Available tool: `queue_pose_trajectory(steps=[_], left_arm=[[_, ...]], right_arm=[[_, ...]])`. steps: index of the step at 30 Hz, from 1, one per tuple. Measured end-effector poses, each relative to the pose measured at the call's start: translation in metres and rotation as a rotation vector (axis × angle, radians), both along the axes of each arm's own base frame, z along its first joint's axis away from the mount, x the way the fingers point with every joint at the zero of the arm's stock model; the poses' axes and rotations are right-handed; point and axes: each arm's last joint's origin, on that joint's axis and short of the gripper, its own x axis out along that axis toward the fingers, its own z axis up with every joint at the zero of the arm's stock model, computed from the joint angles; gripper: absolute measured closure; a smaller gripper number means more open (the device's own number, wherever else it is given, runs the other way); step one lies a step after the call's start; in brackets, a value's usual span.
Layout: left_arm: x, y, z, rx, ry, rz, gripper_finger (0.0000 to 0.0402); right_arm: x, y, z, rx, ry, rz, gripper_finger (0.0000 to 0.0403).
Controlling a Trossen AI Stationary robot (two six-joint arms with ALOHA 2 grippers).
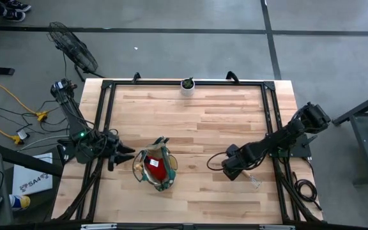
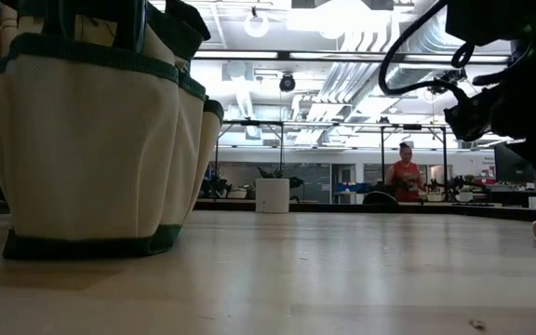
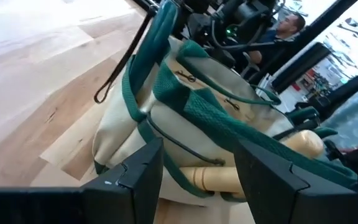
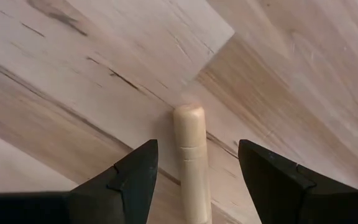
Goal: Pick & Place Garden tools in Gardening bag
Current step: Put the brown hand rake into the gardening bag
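While right gripper (image 4: 194,171) hovers low over last loose tool, a wooden-handled tool (image 4: 191,162) lying flat on tabletop (image 1: 203,121) right of centre, jaws stand apart, straddling handle, not yet closed. Gardening bag (image 1: 154,167) sits left of centre, red item (image 1: 153,167) inside; another wooden handle (image 3: 219,177) tucked in outer pocket. Left gripper (image 3: 194,174) parked just beside bag, jaws apart, empty. Judgement: task mostly done; 1 tool left to grasp, carry, drop in bag.
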Motion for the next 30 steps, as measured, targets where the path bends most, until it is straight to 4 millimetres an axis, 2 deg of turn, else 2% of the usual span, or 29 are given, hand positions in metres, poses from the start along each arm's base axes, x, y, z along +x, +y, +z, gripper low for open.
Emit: queue_pose_trajectory(steps=[4,8,19,25,30], left_arm=[[-0.001,0.002,0.001,0.015,-0.014,-0.016,0.021],[-0.002,0.004,0.012,0.039,-0.089,-0.037,0.022],[-0.006,0.03,0.032,0.199,-0.244,-0.03,0.0319],[0.002,0.042,0.031,0.308,-0.263,-0.071,0.0388],[0.007,0.05,0.025,0.377,-0.205,-0.067,0.0399]], right_arm=[[-0.002,-0.001,-0.003,0.001,0.012,0.0,0.0188],[-0.003,-0.001,-0.005,0.0,0.008,-0.001,0.0188],[0.001,0.0,-0.005,0.014,-0.034,-0.001,0.0188],[0.003,0.001,-0.004,0.026,-0.054,-0.004,0.0188],[0.004,0.001,-0.004,0.029,-0.061,-0.005,0.0188]])
